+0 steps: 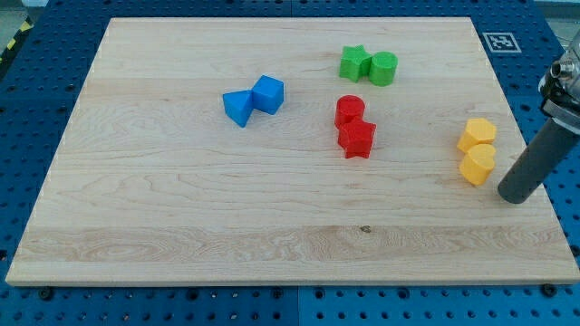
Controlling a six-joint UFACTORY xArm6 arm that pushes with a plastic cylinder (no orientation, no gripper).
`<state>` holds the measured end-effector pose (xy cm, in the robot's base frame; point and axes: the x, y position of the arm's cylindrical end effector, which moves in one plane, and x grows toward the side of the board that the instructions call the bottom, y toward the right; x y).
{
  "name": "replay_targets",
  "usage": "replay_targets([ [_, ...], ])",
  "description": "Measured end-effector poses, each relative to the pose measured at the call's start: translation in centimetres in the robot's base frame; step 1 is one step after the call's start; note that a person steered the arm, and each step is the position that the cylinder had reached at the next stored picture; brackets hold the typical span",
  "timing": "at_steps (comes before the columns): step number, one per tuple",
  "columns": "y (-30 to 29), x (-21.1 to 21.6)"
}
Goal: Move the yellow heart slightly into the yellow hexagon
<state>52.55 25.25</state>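
A: What do we have around us on the wooden board (181,208)?

B: Near the top edge, right of the middle, a green star (354,62) and a green cylinder (383,69) sit touching. Below them, near the board's middle, a red cylinder (349,110) touches a red star (357,139). Toward the left, two blue blocks touch: a blue cube (268,94) and a lower blue block (238,108) whose shape we cannot make out. All six lie well apart from our yellow pair, and none stands between us and it.

A: And the yellow ones?

B: Close to the right edge, about halfway down. The upper yellow block (477,134) and the lower yellow block (478,164) already touch, one above the other. The lower is the heart and the upper the hexagon.

A: How does our arm stand?

B: Our dark rod (536,164) slants down from the right edge, and my tip (513,194) rests just beside the lower yellow block, to its lower right, not touching. We carry no claw, so there is nothing to spread or pinch.

A: Room to move?

B: Little bare board lies between the yellow pair and the right edge; wide bare wood stretches leftward and toward the bottom edge.
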Motion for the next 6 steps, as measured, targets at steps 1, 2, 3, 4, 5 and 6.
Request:
replay_targets([
  [1, 0.0, -0.2],
  [2, 0.0, -1.2],
  [3, -0.5, 0.4],
  [4, -0.8, 1.9],
  [5, -1.8, 1.3],
  [6, -1.1, -0.8],
])
